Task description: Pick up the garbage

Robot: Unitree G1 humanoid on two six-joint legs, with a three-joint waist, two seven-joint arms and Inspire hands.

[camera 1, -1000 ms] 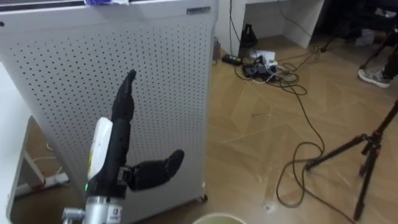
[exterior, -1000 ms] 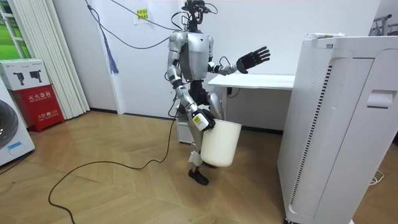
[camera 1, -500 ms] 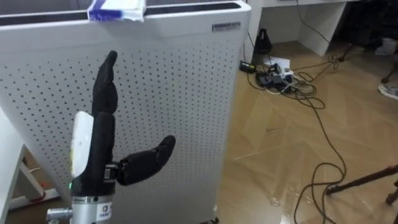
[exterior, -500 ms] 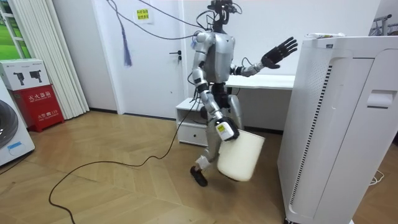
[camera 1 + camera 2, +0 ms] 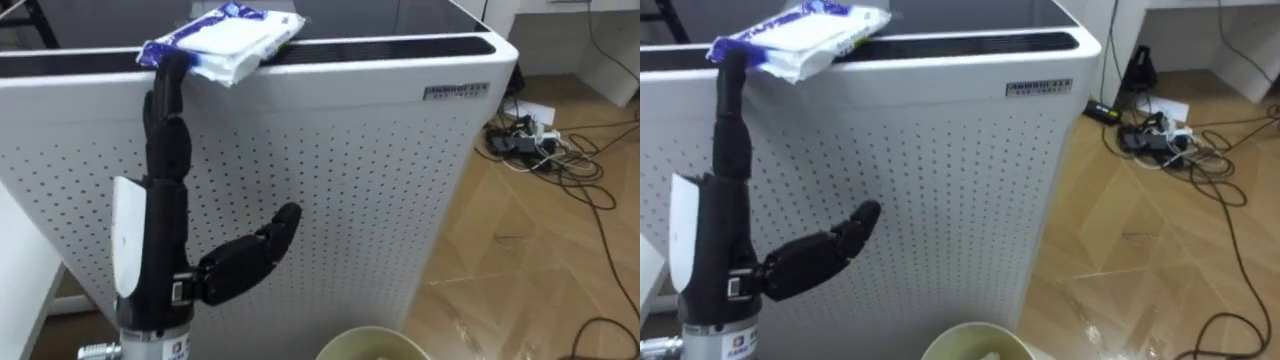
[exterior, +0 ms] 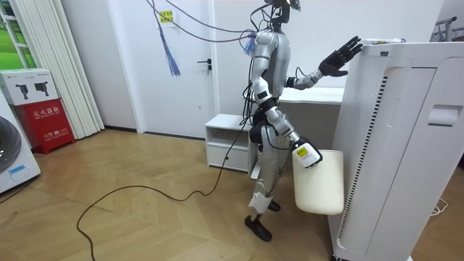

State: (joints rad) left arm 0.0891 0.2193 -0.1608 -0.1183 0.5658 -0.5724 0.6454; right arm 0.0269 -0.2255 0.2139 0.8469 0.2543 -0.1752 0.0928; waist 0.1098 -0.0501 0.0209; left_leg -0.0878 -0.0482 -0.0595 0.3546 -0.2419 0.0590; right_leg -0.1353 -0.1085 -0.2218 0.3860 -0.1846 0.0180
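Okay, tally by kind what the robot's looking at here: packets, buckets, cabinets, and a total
Blue-and-white plastic packet: 1
Cream plastic bucket: 1
Tall white perforated cabinet: 1
Total: 3

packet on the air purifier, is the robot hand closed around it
No, the left robot hand is open, its straight fingers up at the edge of the blue and white packet.

Glossy plastic packet [image 5: 225, 33], matt perforated white cabinet [image 5: 350, 190] (metal or plastic, unclear), shiny wood floor [image 5: 560, 260]
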